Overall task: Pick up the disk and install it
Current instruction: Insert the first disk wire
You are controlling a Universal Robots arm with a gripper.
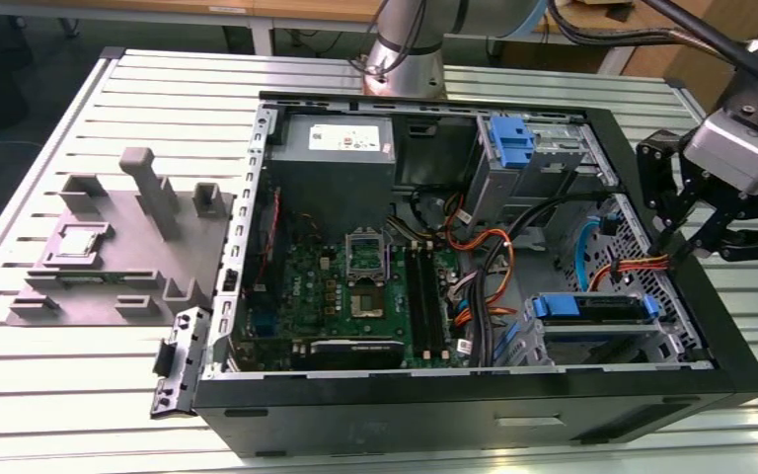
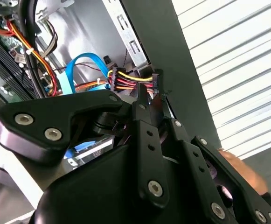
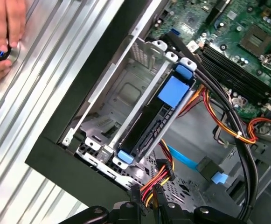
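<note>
The disk (image 1: 594,308) sits in the drive cage at the front corner of the open computer case (image 1: 485,405), on the exterior view's right, framed by its blue carrier. The first wrist view shows the disk (image 3: 156,122) edge-on in the metal cage, with a blue tab on top. My gripper (image 1: 673,244) hangs at the case's side wall, just beyond the cage. Its fingertips (image 2: 142,100) are shut on a black power connector (image 2: 155,80) with yellow, red and black wires. That connector (image 3: 150,186) is apart from the disk.
A grey fixture block (image 1: 115,247) lies on the slatted table on the exterior view's left. Inside the case are the motherboard (image 1: 352,286), a grey power supply (image 1: 337,148), a bare blue bracket (image 1: 511,138) and a blue data cable (image 3: 191,161). A person's hand (image 3: 0,37) rests on the table.
</note>
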